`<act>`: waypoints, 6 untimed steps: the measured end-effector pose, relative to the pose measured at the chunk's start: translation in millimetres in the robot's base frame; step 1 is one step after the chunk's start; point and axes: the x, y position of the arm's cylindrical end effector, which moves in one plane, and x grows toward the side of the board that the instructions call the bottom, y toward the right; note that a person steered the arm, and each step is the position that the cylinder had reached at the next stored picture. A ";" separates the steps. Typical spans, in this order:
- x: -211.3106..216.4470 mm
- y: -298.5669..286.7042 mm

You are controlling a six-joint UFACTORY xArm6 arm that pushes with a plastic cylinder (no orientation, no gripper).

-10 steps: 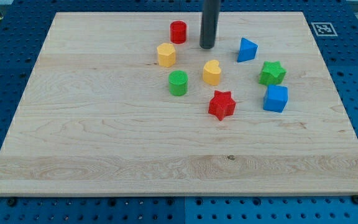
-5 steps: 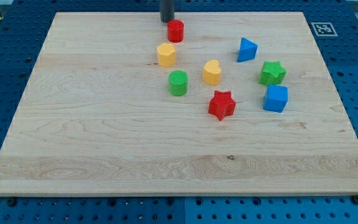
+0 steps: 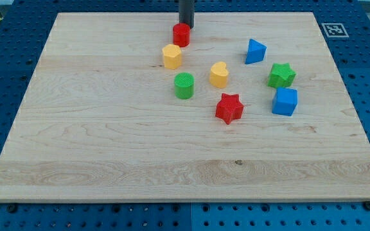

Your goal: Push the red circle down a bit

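The red circle is a small red cylinder near the top middle of the wooden board. My tip stands right above it in the view, at its upper right edge, touching it or nearly so. The dark rod rises out of the view's top. A yellow hexagon lies just below and left of the red circle.
A green cylinder, a yellow heart and a red star lie below the red circle. A blue triangle, a green star and a blue cube lie to the right.
My tip went from right of the red circle to its upper left, then right to just above it. The red circle has slid down a few pixels.
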 end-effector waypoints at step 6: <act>67.0 -33.3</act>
